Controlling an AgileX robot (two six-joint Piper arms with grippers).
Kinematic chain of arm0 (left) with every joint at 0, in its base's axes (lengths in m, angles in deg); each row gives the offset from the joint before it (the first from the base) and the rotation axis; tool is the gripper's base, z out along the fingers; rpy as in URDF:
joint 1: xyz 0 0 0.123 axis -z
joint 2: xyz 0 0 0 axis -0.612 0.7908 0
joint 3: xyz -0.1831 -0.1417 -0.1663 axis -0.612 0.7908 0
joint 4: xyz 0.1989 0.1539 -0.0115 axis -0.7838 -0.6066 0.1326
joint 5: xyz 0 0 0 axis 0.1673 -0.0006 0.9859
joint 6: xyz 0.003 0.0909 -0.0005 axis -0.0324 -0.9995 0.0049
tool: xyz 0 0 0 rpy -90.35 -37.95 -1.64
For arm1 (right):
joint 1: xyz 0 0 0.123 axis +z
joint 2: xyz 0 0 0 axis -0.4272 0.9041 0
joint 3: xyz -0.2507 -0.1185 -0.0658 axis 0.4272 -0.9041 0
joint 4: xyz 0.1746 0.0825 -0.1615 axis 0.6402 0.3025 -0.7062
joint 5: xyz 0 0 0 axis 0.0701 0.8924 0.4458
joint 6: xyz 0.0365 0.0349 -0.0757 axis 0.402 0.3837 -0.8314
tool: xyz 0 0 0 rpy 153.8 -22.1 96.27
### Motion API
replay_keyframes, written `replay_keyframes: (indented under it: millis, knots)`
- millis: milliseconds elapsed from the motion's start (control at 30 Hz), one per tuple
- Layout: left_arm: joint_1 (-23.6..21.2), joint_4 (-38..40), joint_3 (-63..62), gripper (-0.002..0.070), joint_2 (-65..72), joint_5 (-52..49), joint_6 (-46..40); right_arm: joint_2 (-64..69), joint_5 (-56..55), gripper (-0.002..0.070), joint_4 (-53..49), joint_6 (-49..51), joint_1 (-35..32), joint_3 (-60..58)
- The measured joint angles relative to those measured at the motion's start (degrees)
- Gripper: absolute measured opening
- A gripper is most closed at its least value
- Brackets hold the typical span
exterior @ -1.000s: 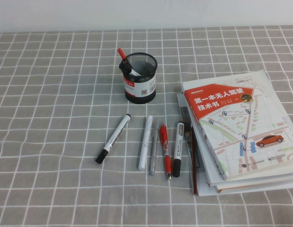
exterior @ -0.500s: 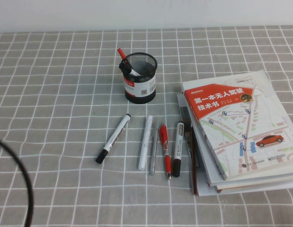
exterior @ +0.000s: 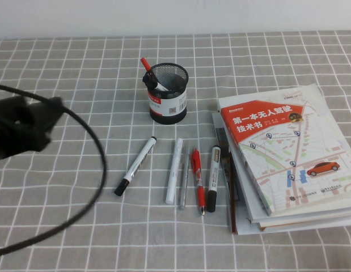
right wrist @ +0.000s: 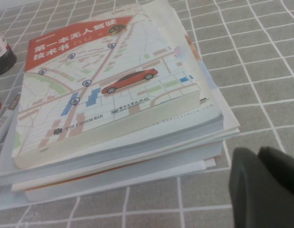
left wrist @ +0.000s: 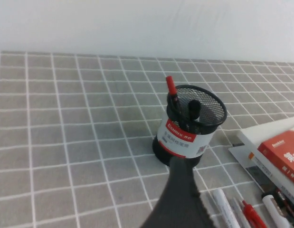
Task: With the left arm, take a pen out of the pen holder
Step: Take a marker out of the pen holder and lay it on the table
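A black mesh pen holder [exterior: 168, 93] with a red-and-white label stands at the middle back of the checked cloth. A red pen [exterior: 145, 63] sticks out of its left rim, and a black-capped pen [left wrist: 194, 108] leans inside. My left gripper [exterior: 47, 113] hovers blurred at the far left, well short of the holder. In the left wrist view one dark finger [left wrist: 177, 190] points at the pen holder [left wrist: 192, 123]; the cloth shows bare beside it, so the jaws are open and empty. My right gripper [right wrist: 258, 154] sits shut beside the book stack, out of the high view.
Several pens and markers lie in a row in front of the holder, from a black-tipped marker [exterior: 135, 166] to a black-capped one [exterior: 213, 178]. A stack of books [exterior: 288, 153] fills the right side. A black cable [exterior: 98, 170] loops from my left arm.
My left arm has come into the high view from the left edge, trailing its cable, moving toward the holder. Pens, holder and books have not moved.
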Motion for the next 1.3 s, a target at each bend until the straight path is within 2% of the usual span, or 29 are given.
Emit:
replay_keyframes:
  millis: [67,133,233,333,633,967,1300]
  knots:
    - [2.41,7.11,-0.24,0.0473,3.25,0.30,-11.59,0.00,0.00,-0.0013,0.00,0.00,0.00,0.00]
    - [4.99,10.43,-1.22,0.0473,7.21,0.81,-20.18,0.00,0.00,-0.0013,0.00,0.00,0.00,0.00]
    - [7.63,12.31,-4.03,0.0473,13.57,0.85,-24.74,0.00,0.00,-0.0013,0.00,0.00,0.00,0.00]
    - [8.98,12.69,-8.63,0.0473,21.31,-0.59,-25.63,0.00,0.00,-0.0013,0.00,0.00,0.00,0.00]
    - [9.32,12.82,-25.01,0.0473,40.80,-6.64,-27.05,0.00,0.00,-0.0013,0.00,0.00,0.00,0.00]
    - [9.37,12.82,-36.74,0.0473,51.31,-10.85,-27.68,0.00,0.00,-0.0013,0.00,0.00,0.00,0.00]
    - [9.61,12.82,-40.68,0.0473,56.43,-10.67,-26.19,0.00,0.00,-0.0013,0.00,0.00,0.00,0.00]
